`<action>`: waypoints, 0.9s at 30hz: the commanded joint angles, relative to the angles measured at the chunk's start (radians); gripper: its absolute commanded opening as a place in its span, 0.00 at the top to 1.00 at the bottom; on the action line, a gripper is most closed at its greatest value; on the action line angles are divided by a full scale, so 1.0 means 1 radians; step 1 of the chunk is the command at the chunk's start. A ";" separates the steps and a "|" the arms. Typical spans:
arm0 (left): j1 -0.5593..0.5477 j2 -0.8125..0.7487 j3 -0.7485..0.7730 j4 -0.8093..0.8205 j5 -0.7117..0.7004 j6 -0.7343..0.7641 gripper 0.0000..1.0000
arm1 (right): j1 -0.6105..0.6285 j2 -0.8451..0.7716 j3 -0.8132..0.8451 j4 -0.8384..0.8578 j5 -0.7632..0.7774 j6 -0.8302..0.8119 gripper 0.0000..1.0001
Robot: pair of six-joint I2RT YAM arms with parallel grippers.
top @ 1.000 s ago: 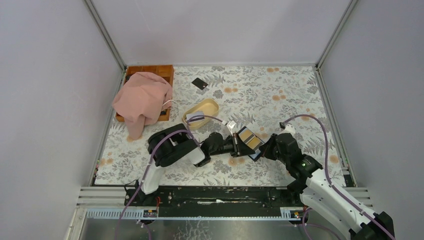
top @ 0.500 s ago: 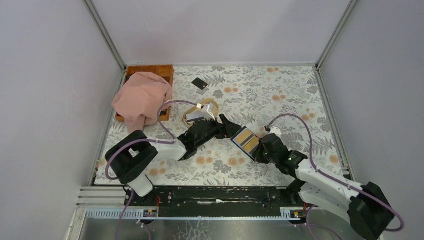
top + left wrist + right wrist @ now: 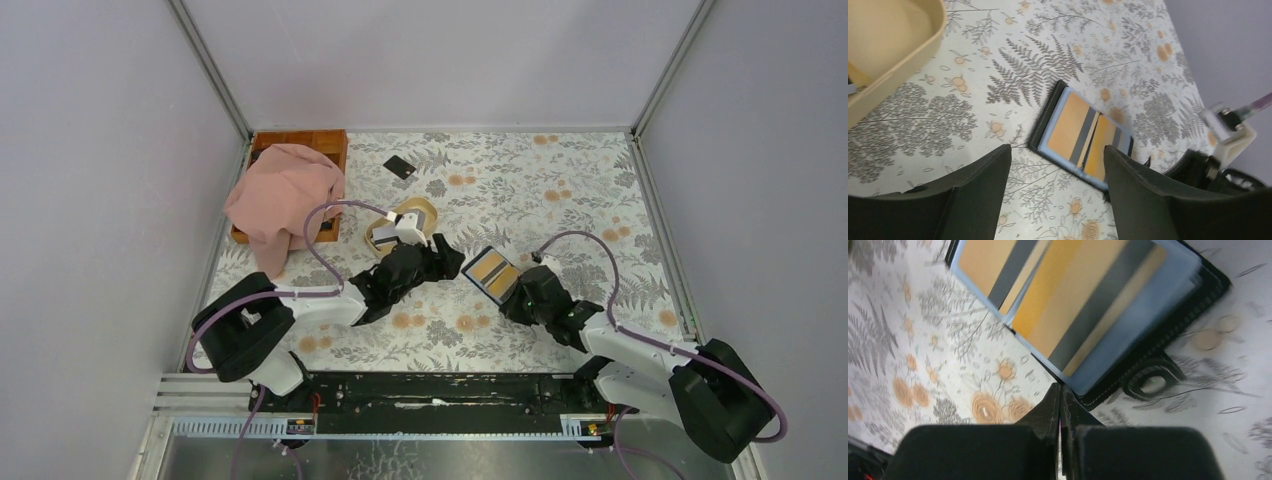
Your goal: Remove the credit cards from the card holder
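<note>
Black outside and blue-grey inside, the card holder (image 3: 492, 272) lies spread open and flat on the floral table (image 3: 570, 180), just right of centre in the overhead view. Two orange cards (image 3: 1068, 305) with grey stripes show through its inner sleeves, one in each half. The left gripper (image 3: 1056, 150) hangs just left of the holder with its jaws spread wide and nothing between them. In its own wrist view the two dark fingers (image 3: 973, 195) fill the lower edge of the frame, and the holder sits in the gap beyond their tips, not touched by them. The right gripper (image 3: 1060, 387) reaches in from the lower right, its jaws pressed together with only a hairline between them. Their tips meet right at the holder's stitched black edge, beside a small round snap (image 3: 1150, 382) on the holder's tab. I cannot tell whether they nip that edge or only rest against it. A thin black card (image 3: 400, 167) lies alone on the table, well apart from the holder, toward the upper middle of the overhead view. A beige oval dish (image 3: 923, 50) sits just behind the left wrist. A pink cloth (image 3: 283, 195) is draped over a wooden tray (image 3: 310, 140) at the upper left.
</note>
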State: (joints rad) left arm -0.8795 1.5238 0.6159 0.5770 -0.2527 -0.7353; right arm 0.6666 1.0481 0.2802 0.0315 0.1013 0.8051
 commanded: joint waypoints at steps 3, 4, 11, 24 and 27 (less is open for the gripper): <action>-0.003 -0.034 0.008 -0.025 -0.076 0.039 0.28 | -0.192 0.015 -0.021 -0.033 -0.030 -0.051 1.00; -0.003 -0.039 0.001 -0.012 -0.063 0.045 0.28 | -0.204 0.023 -0.005 -0.040 -0.024 -0.060 1.00; -0.003 -0.100 0.006 -0.026 -0.013 0.081 0.09 | -0.370 0.071 0.064 -0.029 -0.097 -0.123 0.96; 0.034 0.233 0.237 0.026 0.296 -0.059 0.84 | -0.399 0.171 0.212 0.069 -0.099 -0.174 1.00; 0.075 0.329 0.226 0.177 0.419 -0.151 0.88 | -0.406 0.267 0.264 0.078 -0.102 -0.176 1.00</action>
State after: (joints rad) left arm -0.8539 1.7569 0.8474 0.5446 -0.0143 -0.7769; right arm 0.2733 1.2266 0.4656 0.0616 0.0071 0.6582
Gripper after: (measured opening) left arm 0.136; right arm 0.011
